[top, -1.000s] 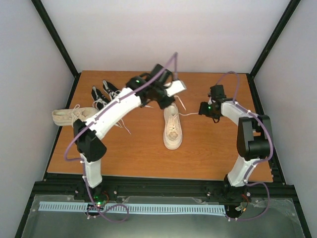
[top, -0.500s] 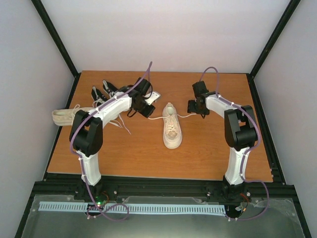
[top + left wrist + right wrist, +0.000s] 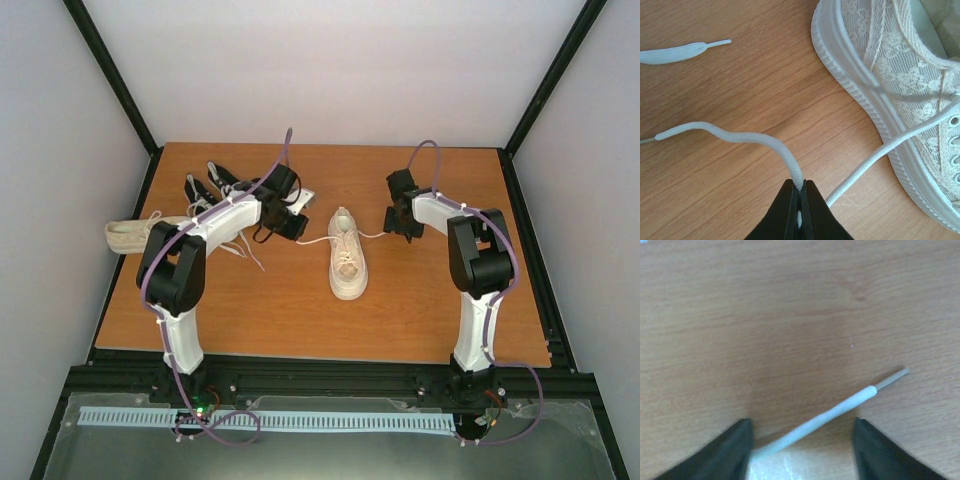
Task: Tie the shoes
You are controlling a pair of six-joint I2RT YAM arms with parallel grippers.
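A wooden tabletop (image 3: 430, 310) with an orange-brown grain forms the floor of a booth with plain pale walls (image 3: 330, 70). Black frame posts (image 3: 110, 75) rise at the far corners. A black rail (image 3: 330, 375) runs along the near edge, and a white slotted strip (image 3: 300, 421) lies in front of it. Purple cables (image 3: 285, 150) loop along both arms.

One cream shoe (image 3: 348, 262) lies near the middle of the tabletop, toe toward the near edge, with its laces undone. A second cream shoe (image 3: 130, 236) lies well to its left, at the left edge of the wood. Two black shoes (image 3: 205, 192) with white laces sit close together to its far left, partly behind the left arm.

The left fingers (image 3: 790, 207) are just left of the cream shoe's heel end. They are pressed together on the left lace (image 3: 747, 137), whose free end curves away from the shoe across bare wood. A strand runs from beside them back to the shoe's eyelets. Another loose lace end (image 3: 677, 51) lies farther out from the cream shoe; I cannot tell which shoe it belongs to.

The right fingers (image 3: 735, 445) are just right of the cream shoe's heel end, low over the wood. They are spread wide and hold nothing. The tip of the right lace (image 3: 840, 410) lies flat on the tabletop between them, and whether it brushes one finger I cannot tell.
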